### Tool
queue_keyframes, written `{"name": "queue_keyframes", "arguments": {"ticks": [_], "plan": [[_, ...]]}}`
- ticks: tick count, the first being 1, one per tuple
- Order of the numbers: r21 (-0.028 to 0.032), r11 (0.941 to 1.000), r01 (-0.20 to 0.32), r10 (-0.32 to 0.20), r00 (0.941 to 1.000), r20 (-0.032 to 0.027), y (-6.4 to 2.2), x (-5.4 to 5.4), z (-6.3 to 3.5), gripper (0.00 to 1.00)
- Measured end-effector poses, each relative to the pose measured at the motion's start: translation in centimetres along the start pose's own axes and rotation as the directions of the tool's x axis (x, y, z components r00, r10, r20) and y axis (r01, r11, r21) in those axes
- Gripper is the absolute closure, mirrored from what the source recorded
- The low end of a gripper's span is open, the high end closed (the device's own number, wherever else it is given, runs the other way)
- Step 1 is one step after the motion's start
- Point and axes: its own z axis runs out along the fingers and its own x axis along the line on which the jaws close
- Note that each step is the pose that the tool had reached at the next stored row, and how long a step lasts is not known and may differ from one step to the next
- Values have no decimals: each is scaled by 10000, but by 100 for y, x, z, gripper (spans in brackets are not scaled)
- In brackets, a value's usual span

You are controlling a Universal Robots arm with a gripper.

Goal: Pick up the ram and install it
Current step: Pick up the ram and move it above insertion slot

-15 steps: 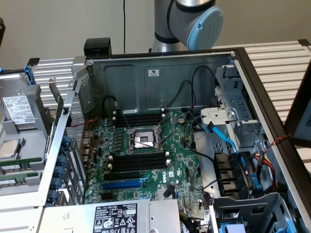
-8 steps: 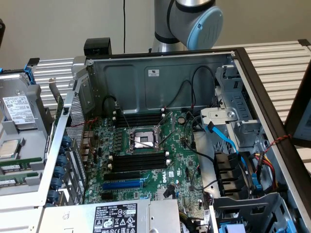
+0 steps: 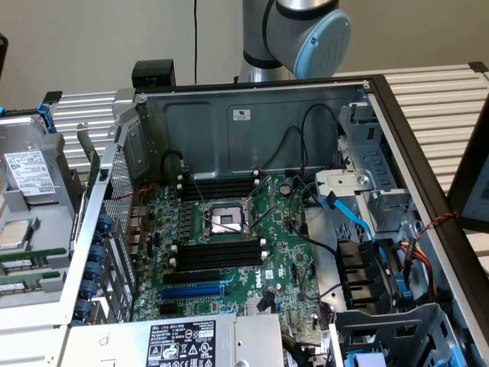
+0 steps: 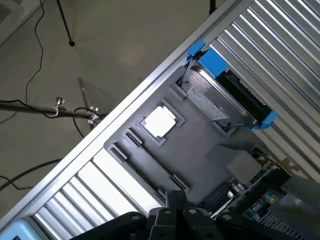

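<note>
Two green ram sticks with white labels, one [image 3: 21, 262] and the other [image 3: 17, 287], lie in a grey parts tray [image 3: 46, 191] at the exterior view's left, outside the computer case. On the motherboard [image 3: 267, 260] the long black memory slots [image 3: 218, 252] flank the processor socket [image 3: 225, 220]. In the wrist view my gripper [image 4: 175, 200] hangs above the same grey tray [image 4: 200, 155], near its long grooves. It is shut, and I see nothing between its black fingers. The arm's joint [image 3: 302, 30] shows behind the case.
The tray also holds a hard drive in a blue bracket [image 4: 217, 92] and a square processor chip [image 4: 160, 121]. The case's metal walls [image 3: 252, 122], blue cables [image 3: 355, 222], a drive cage and a blue expansion slot [image 3: 195, 291] crowd the motherboard. Ribbed aluminium table [image 4: 285, 55].
</note>
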Motion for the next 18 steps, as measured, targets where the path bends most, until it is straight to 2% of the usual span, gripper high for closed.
{"name": "queue_keyframes", "arguments": {"ticks": [4,9,14,18], "plan": [[2,9974,723,-723,9974,-27,0,0,9,89],[-1,9866,1631,-1631,9866,-63,-1,0,18,89],[-5,9678,2516,-2516,9678,-97,1,1,23,89],[-10,9468,3219,-3219,9467,-123,3,4,30,89]]}}
